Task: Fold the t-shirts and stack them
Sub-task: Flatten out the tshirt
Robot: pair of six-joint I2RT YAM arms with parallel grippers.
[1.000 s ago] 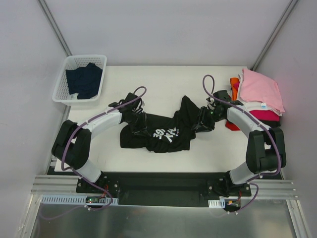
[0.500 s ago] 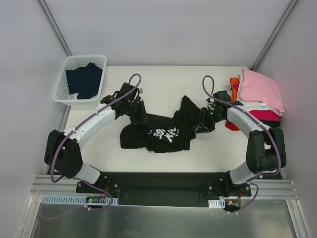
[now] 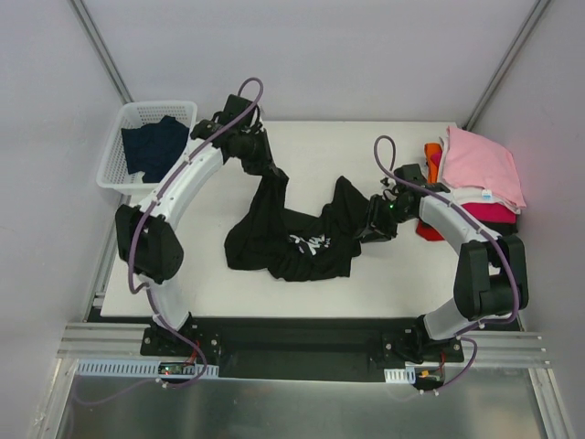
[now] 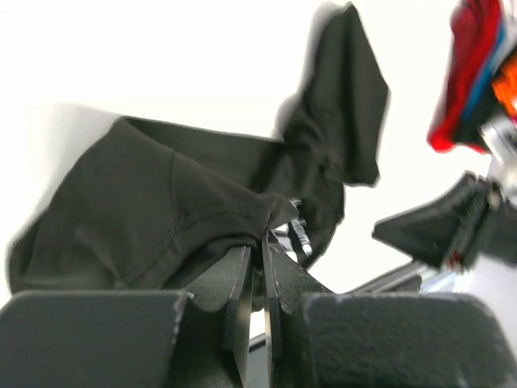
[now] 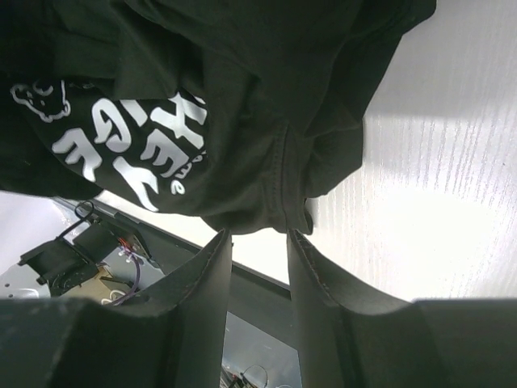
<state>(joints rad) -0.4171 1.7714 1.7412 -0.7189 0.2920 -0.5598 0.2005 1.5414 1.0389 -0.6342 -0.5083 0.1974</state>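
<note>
Left fingers (image 4: pixel 238 283): nearly closed on a fold of the black t-shirt (image 3: pixel 292 242). They hold it high over the far-left counter (image 3: pixel 320 146), close to the basket (image 3: pixel 114 169).
Right fingers (image 5: pixel 212 275): part-way apart, low at the shirt's right end. A hemmed fold sits right at the tips; cannot tell whether it is pinched or only straddled.
Shirt position: crumpled mid-counter, white print facing up but creased. One strip rises taut to the left fingers.
Long axis: roughly left to right, from the raised corner down through the bulk and across to the right fingers.
Bulk: between the two arms, below the left fingers and just beside the right.
Other tees: the folded stack (image 3: pixel 480 165), pink on top, is at the right edge. The navy tee (image 3: pixel 155 146) is in the basket.
Step, judged: spreading out, with no fold made yet.
Hinge, judged: the right end has to stay anchored, or the left pull will drag the whole shirt instead of opening it.
</note>
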